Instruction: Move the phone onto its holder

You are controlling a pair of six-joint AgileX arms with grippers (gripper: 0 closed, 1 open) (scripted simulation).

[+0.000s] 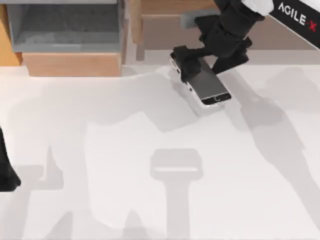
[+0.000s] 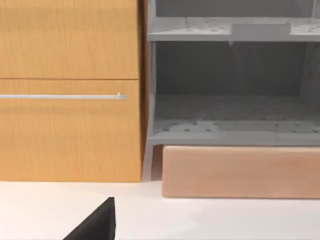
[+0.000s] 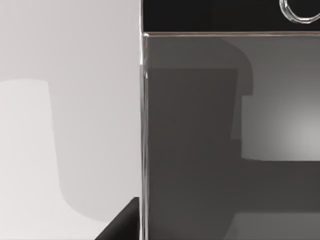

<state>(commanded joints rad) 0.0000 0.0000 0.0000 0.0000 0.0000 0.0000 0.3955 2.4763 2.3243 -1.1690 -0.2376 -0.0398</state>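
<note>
1. The phone lies near the far edge of the desk, a little right of the middle; it is turned diagonally, one short end towards the far edge and the end with the round button towards the near right.
2. The right gripper is over the far end of the phone, its black body covers that end; I cannot tell if the fingers are closed on the phone or only stand at its sides.
3. In the right wrist view the phone's glossy dark screen is very close, with a silver edge along its side and a black bezel with a round button at one end; a black finger tip is just beside the phone's edge.
4. The holder is not in view.
5. The left arm is parked at the left edge of the desk; I cannot tell the state of its gripper.
6. The left wrist view shows a wooden cabinet with a metal handle and a grey shelf unit beside it; both stand behind the far edge of the desk.
</note>
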